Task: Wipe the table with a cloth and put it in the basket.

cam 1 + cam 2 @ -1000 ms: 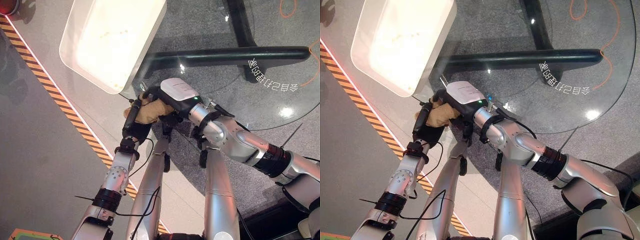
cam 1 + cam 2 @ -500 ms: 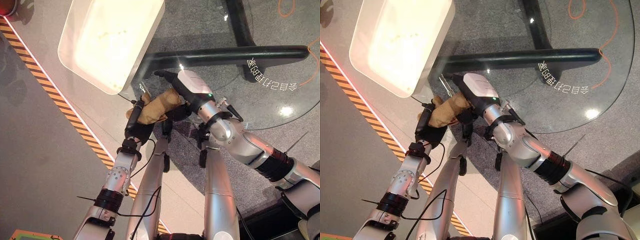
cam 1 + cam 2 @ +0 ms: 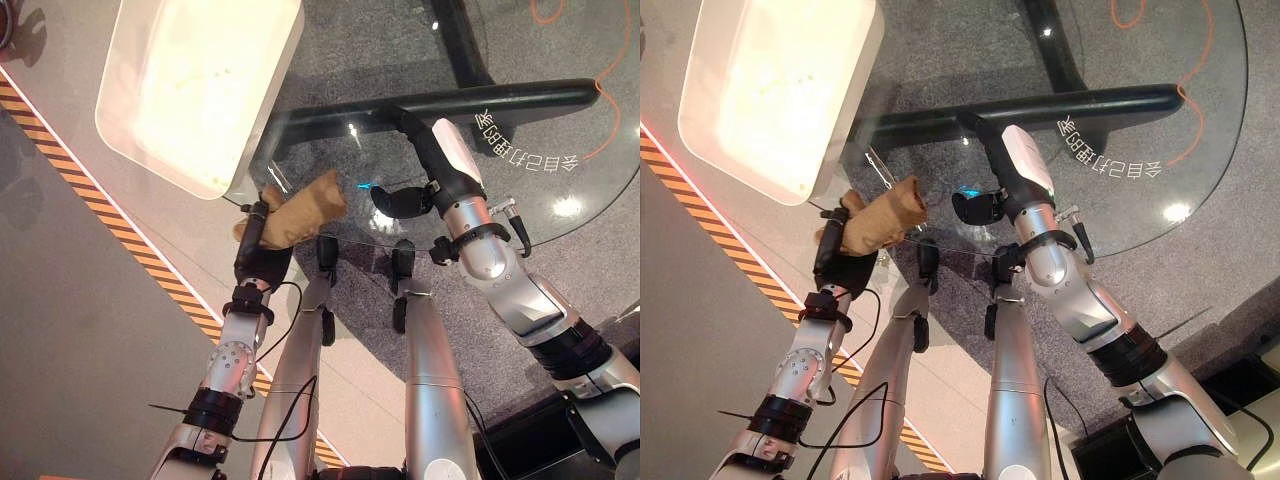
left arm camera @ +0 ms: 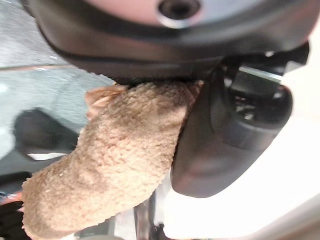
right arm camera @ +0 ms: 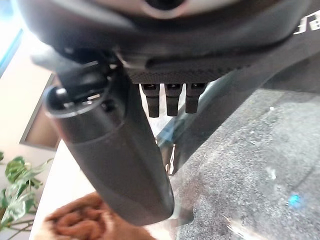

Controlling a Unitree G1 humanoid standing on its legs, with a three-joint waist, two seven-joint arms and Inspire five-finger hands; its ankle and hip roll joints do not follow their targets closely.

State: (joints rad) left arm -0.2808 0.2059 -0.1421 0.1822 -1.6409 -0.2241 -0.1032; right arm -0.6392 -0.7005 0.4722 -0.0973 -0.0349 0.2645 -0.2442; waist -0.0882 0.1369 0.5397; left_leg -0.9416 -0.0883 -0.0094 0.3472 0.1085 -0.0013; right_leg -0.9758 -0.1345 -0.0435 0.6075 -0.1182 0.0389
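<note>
A fuzzy tan cloth sticks up out of my left hand, whose fingers are curled round its lower end at the near edge of the round glass table. In the left wrist view the cloth hangs past the dark thumb. The white basket stands just beyond and left of the cloth, at the table's left side. My right hand lies apart to the right over the glass, fingers straight, holding nothing. Its wrist view catches the cloth beyond the thumb.
A black table foot runs crosswise under the glass. Yellow-and-black floor tape passes diagonally at the left. An orange line is printed on the glass table top at the far right.
My right hand has let go of the cloth and swung right, out over the glass. The cloth stays in my left hand, now standing free.
</note>
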